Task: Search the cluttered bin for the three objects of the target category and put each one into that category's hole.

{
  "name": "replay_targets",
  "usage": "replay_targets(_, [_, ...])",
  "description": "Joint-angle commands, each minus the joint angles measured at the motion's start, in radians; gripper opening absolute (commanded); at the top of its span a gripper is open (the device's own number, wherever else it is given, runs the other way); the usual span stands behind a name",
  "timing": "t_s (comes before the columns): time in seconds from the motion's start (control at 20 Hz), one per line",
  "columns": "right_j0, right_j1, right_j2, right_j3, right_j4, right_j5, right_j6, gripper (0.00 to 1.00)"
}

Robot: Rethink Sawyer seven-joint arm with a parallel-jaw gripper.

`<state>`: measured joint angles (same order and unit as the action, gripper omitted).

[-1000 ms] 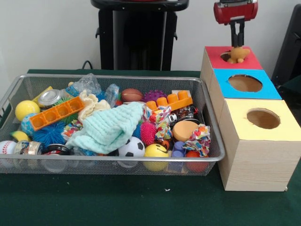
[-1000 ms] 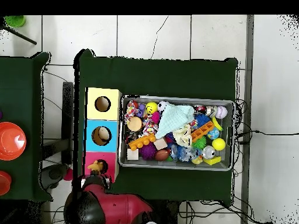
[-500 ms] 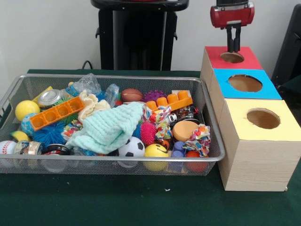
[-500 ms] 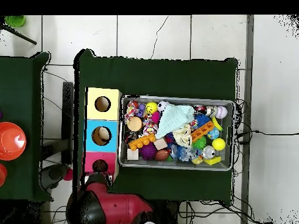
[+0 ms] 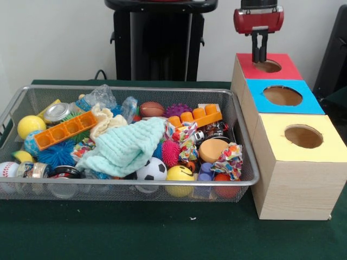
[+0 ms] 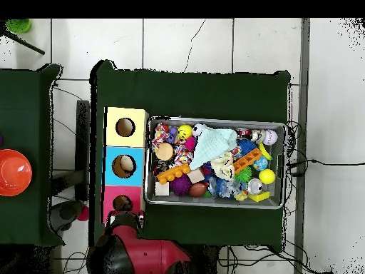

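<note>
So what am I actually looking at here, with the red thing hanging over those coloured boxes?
That red thing is the end of a robot arm; its gripper hangs over the red-topped box and holds nothing. It is closed. One picture is taken from across the table, the other from straight above, where the arm shows at the bottom. On the green table sits a wire bin crammed with toys: balls, a mint cloth, orange blocks. Beside it stand three wooden boxes with round holes, topped red, blue and yellow.
</note>
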<state>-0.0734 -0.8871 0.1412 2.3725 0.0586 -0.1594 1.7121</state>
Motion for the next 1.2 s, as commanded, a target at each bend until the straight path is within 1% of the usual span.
replay_targets(0.05, [-0.014,-0.034,-0.071,-0.186,-0.042,0.194,-0.005,0.0])
replay_targets(0.15, [-0.009,-0.042,-0.098,-0.221,-0.067,0.243,-0.043,0.0])
replay_targets(0.25, [-0.023,-0.046,-0.102,-0.24,-0.099,0.263,-0.054,0.0])
replay_targets(0.4, [-0.051,-0.03,-0.099,-0.251,-0.157,0.209,-0.035,0.0])
replay_targets(0.65, [-0.142,-0.025,-0.033,-0.272,-0.237,0.216,-0.028,0.0])
replay_targets(0.8, [-0.184,-0.013,-0.003,-0.28,-0.276,0.211,-0.02,0.0])
replay_targets(1.0, [-0.241,0.019,0.025,-0.301,-0.33,0.188,-0.012,0.0])
replay_targets(1.2, [-0.288,0.067,0.035,-0.328,-0.393,0.168,-0.018,0.0])
